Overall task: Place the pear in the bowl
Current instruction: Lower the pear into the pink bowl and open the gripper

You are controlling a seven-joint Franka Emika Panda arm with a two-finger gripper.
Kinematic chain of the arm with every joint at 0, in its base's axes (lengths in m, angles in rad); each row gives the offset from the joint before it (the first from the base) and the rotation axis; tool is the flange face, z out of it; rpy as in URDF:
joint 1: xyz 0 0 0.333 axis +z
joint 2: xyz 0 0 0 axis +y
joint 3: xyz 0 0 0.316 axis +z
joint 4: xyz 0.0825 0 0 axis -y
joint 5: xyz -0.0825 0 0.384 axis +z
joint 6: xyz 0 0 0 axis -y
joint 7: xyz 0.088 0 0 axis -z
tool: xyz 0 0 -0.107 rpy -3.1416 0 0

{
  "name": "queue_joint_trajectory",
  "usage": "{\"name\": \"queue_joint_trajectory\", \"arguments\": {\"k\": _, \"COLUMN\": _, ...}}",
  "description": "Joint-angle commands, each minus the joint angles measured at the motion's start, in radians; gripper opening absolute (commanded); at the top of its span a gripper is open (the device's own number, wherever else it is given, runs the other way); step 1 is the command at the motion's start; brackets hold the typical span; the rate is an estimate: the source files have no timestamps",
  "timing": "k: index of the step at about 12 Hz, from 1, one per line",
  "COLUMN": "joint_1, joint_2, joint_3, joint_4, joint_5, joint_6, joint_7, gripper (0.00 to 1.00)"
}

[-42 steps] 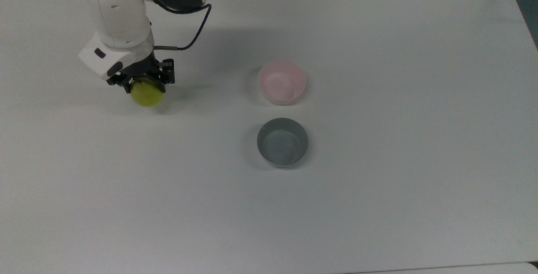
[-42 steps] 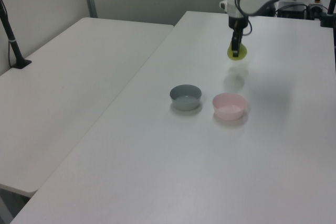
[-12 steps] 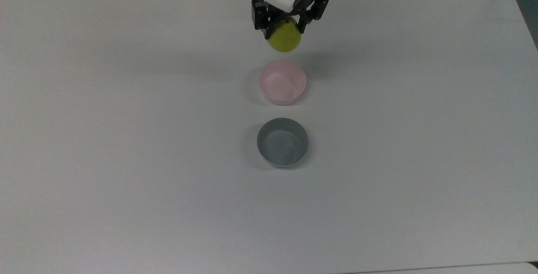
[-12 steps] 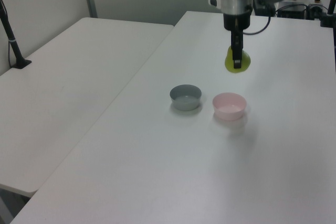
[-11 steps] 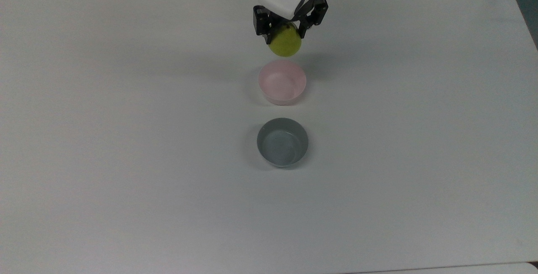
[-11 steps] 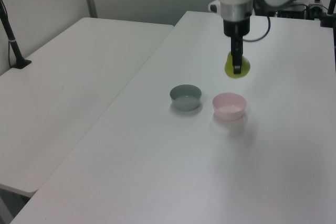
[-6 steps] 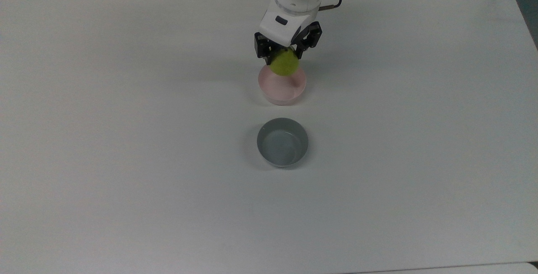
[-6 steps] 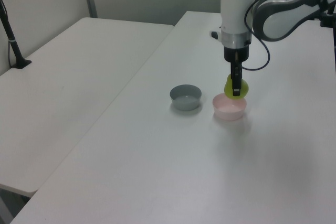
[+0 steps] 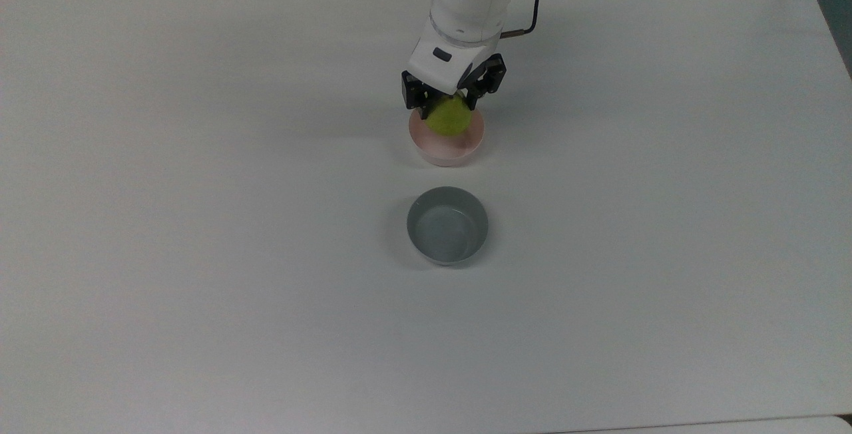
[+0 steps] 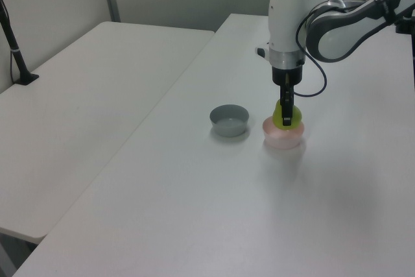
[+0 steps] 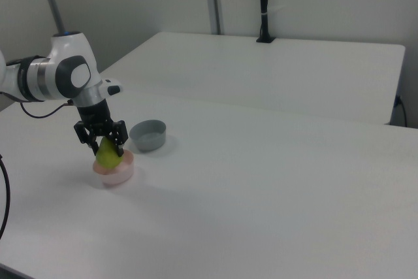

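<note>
Fingers (image 9: 450, 102) pinching pear (image 9: 449, 118), its lower part inside pink bowl (image 9: 459, 152); grey bowl (image 9: 447, 225) holds nothing.

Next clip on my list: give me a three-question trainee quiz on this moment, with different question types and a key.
1. True or false: the pear lies loose on the table.
2. Which bowl is the claw over? A) grey bowl B) pink bowl C) neither
3. Fill in: in the left view, the grey bowl sits to the ____ of the pink bowl.

Key:
1. False. The claw is shut on the pear, holding it at the pink bowl's opening.
2. B
3. left
</note>
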State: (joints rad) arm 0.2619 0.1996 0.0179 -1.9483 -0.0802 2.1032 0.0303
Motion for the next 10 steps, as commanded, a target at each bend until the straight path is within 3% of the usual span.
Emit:
{"name": "queue_joint_trajectory", "arguments": {"k": 1, "joint_1": -0.001, "joint_2": 0.02, "joint_3": -0.006, "joint_4": 0.0, "joint_5": -0.012, "joint_6": 0.049, "joint_7": 0.019, "gripper": 0.57}}
{"name": "queue_joint_trajectory", "arguments": {"k": 6, "joint_1": -0.006, "joint_2": 0.03, "joint_3": -0.006, "joint_4": 0.0, "joint_5": -0.012, "joint_6": 0.083, "joint_7": 0.031, "gripper": 0.66}}
{"name": "queue_joint_trajectory", "arguments": {"k": 8, "joint_1": -0.006, "joint_2": 0.03, "joint_3": -0.006, "joint_4": 0.0, "joint_5": -0.012, "joint_6": 0.083, "joint_7": 0.031, "gripper": 0.9}}
{"name": "queue_joint_trajectory", "arguments": {"k": 10, "joint_1": -0.006, "joint_2": 0.03, "joint_3": -0.006, "joint_4": 0.0, "joint_5": -0.016, "joint_6": 0.078, "joint_7": 0.031, "gripper": 0.94}}
